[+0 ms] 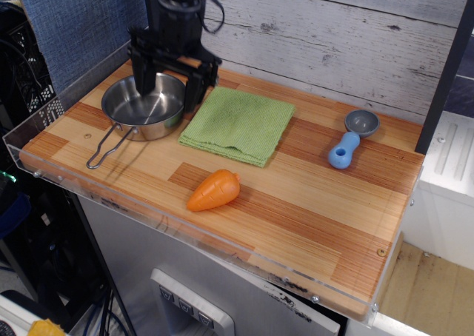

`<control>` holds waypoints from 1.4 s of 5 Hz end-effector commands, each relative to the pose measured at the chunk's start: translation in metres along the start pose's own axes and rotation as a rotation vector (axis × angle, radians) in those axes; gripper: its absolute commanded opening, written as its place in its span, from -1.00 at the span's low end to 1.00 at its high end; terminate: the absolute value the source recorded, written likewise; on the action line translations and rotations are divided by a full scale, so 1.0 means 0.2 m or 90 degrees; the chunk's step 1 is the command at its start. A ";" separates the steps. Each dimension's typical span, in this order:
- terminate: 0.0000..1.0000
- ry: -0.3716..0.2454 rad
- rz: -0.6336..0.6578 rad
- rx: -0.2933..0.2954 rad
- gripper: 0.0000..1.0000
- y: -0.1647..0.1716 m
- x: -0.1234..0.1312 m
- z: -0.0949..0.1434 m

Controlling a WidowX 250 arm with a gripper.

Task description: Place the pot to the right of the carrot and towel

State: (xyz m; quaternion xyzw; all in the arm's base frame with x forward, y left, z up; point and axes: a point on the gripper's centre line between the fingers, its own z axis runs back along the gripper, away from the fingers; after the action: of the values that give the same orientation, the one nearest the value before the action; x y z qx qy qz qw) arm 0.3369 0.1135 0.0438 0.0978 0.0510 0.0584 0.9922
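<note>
Butcher-block tabletop [296, 203] is being shown as the largest thing, striped in pale and reddish wood, edged along its front and left by a clear plastic lip, and backed by a wall of whitewashed planks [333, 32]. Much of the upper left is being taken up by the black robot arm, whose gripper [169, 84] is being held above the far rim of the pot, its two dark fingers [194, 90] spread wide apart with nothing between them; one finger is being seen over the pot's inside and the other at its right edge, beside the towel's corner. Whether the fingers are touching the metal cannot be told.

The towel [238, 123] is being displayed as a light green, finely woven cloth, folded to a rough square and lying flat near the middle of the tabletop. Just left of it, close to the back-left corner, the pot [143, 106] is being seen: a shallow, round, shiny steel vessel with a bright reflective inside, its thin wire loop handle pointed toward the front-left edge.

The carrot [214, 190], stubby, smooth and orange, is being shown in front of the towel, apart from it. A small scoop [351, 138] with a grey cup and blue handle is being seen well to the right.
</note>
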 end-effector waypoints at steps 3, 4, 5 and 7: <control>-1.00 0.023 0.010 0.018 -1.00 0.05 -0.01 -0.11; -1.00 0.017 0.014 0.007 -1.00 0.08 -0.02 -0.08; -1.00 0.003 0.012 -0.022 -1.00 0.11 -0.05 -0.03; -1.00 -0.030 0.053 -0.078 -1.00 0.26 -0.16 0.19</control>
State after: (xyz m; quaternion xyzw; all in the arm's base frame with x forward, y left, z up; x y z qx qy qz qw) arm 0.3048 0.1462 0.0748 0.0292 0.0580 0.1020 0.9927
